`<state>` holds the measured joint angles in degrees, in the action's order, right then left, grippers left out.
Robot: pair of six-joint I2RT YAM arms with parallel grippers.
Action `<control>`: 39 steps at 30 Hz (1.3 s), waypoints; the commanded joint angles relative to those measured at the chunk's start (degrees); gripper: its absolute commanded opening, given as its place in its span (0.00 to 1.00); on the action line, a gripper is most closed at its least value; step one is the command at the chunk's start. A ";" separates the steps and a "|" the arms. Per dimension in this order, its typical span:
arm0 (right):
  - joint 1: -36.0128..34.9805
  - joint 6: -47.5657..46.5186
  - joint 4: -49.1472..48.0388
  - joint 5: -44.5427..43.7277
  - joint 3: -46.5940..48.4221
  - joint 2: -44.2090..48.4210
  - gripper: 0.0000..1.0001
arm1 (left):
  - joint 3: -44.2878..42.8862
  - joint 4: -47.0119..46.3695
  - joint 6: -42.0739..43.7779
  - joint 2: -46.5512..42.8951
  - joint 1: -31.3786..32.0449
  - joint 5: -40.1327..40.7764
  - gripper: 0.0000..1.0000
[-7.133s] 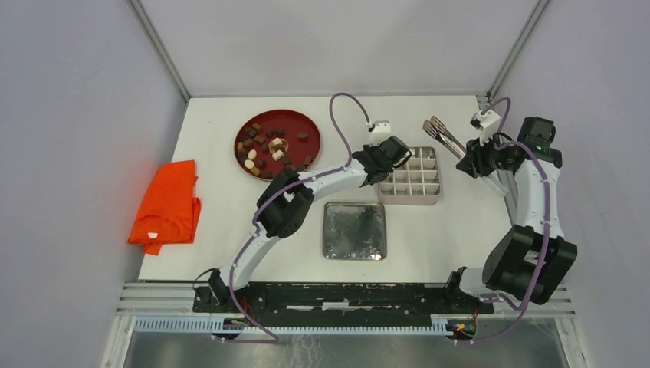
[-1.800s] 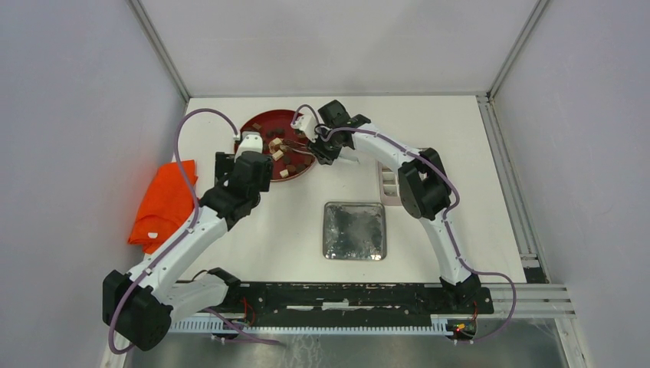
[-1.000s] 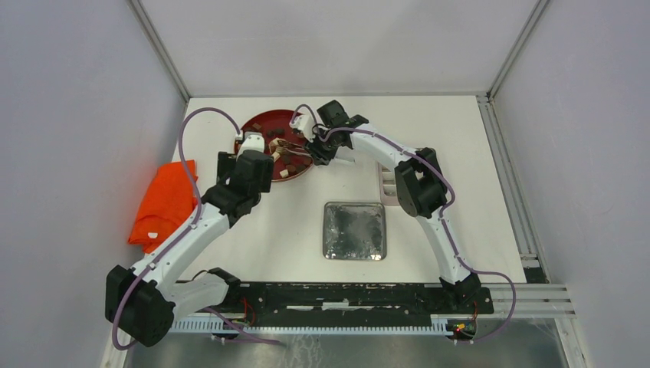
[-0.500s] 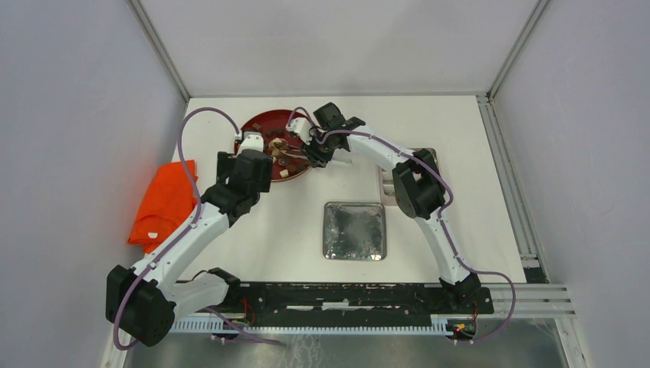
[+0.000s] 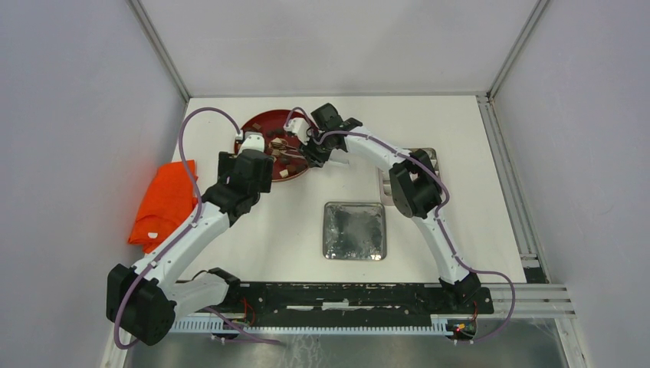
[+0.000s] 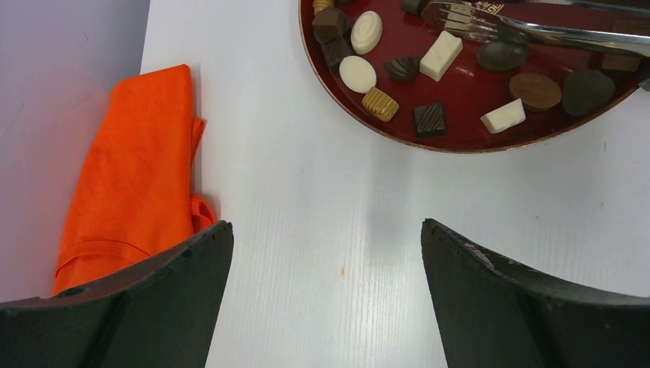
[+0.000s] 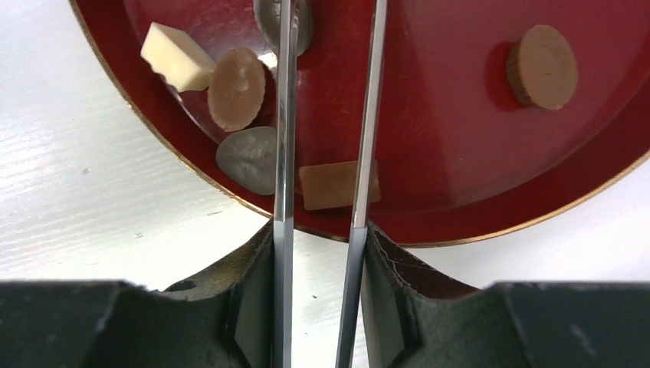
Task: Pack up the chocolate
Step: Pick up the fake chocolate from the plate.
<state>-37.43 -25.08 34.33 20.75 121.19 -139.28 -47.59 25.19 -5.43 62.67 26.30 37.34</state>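
The chocolate lies as several small pieces on the round dark-red plate (image 5: 259,125): cream-white (image 6: 442,55), dark (image 6: 430,119) and light brown (image 7: 544,67) ones. My right gripper (image 7: 318,230) is shut on metal tongs (image 7: 285,115), whose two arms reach out over the plate. The tong tips (image 6: 454,17) hang above the pieces near a white one, and I see nothing between them. A tan rectangular piece (image 7: 329,185) lies under the tong arms by the plate's rim. My left gripper (image 6: 325,225) is open and empty over bare table just short of the plate.
An orange cloth (image 5: 165,203) lies at the table's left edge. A square metal tray (image 5: 354,230) sits in the middle. The pale grid box (image 5: 427,153) at the right is mostly hidden behind the right arm.
The right arm has carried the tongs a little further left over the plate. The left arm has moved up and to the left and opened its jaws.
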 commanded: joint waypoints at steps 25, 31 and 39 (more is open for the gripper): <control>1.18 1.34 -4.06 0.18 -4.46 9.17 0.00 | -0.83 -1.77 1.77 -0.44 -0.79 -0.82 0.96; 3.64 1.97 -4.46 1.37 -6.45 12.09 0.00 | -0.83 -1.64 1.72 -0.69 -0.73 -1.21 0.95; 6.61 1.79 -4.99 4.67 -14.84 20.67 0.00 | -0.74 -1.64 1.61 -1.32 -0.78 -1.47 0.95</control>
<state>-31.64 -23.75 31.73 22.15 109.49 -126.45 -47.59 25.21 -5.41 62.83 25.93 36.80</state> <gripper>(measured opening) 0.363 0.956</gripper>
